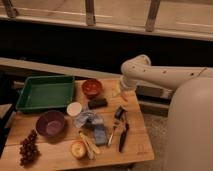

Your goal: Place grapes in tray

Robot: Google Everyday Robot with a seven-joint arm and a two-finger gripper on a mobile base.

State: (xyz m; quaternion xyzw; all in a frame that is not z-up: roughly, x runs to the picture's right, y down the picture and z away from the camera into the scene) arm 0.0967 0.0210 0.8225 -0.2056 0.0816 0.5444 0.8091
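Reaching the grapes (pixel 29 147) is the whole problem for the coming move: they lie at the near left corner of the counter (pixel 140 146), while the gripper (pixel 120 91) hangs at the far right edge, beside the red-brown bowl (pixel 92 87). From the fingers, the bunch lies diagonally across the counter, to the left and nearer, well apart, with a small white cup (pixel 74 108), a blue cloth or packet (pixel 95 126) and the purple bowl (pixel 50 123) in between. The bunch is elongated, and its long axis runs roughly near to far, with the far end leaning a little right. I judge a grasp across its narrow width would suit best. The fingers are spread wide and grip nothing. The robot has only this one arm. The green tray (pixel 47 94) sits at the far left, straight beyond the purple bowl from the grapes, so the carry should be short once they are lifted. No brand, label or writing can be read on anything
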